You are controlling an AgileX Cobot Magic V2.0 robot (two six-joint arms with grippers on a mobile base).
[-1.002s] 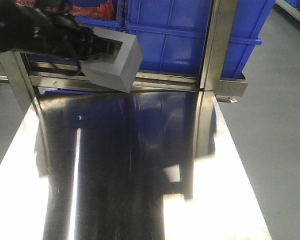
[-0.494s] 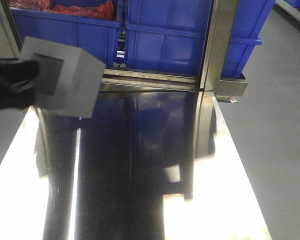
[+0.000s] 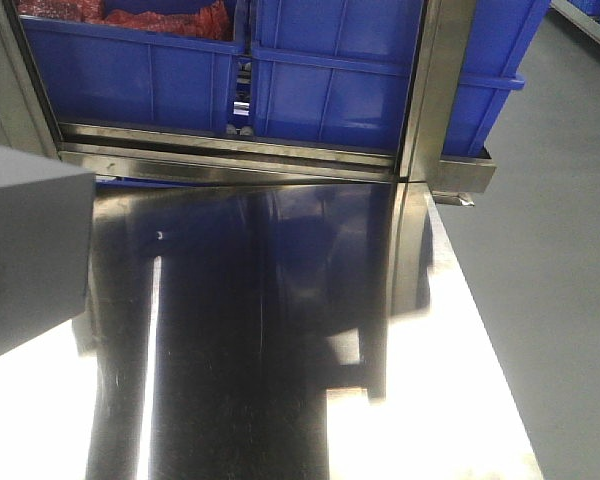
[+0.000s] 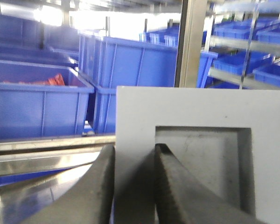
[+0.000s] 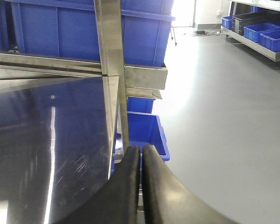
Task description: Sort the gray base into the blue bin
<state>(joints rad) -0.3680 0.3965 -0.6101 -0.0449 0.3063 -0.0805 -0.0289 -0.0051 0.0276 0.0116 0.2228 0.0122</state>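
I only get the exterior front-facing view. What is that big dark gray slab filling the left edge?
Observer: The left wrist view shows it better: it is the gray base, a block with a square recess in its face.
Operator: What keeps it up?
Observer: The left gripper pinches one wall, one finger outside and one inside the recess.
Operator: And the other arm?
Observer: The right gripper is shut, with nothing between its fingers.
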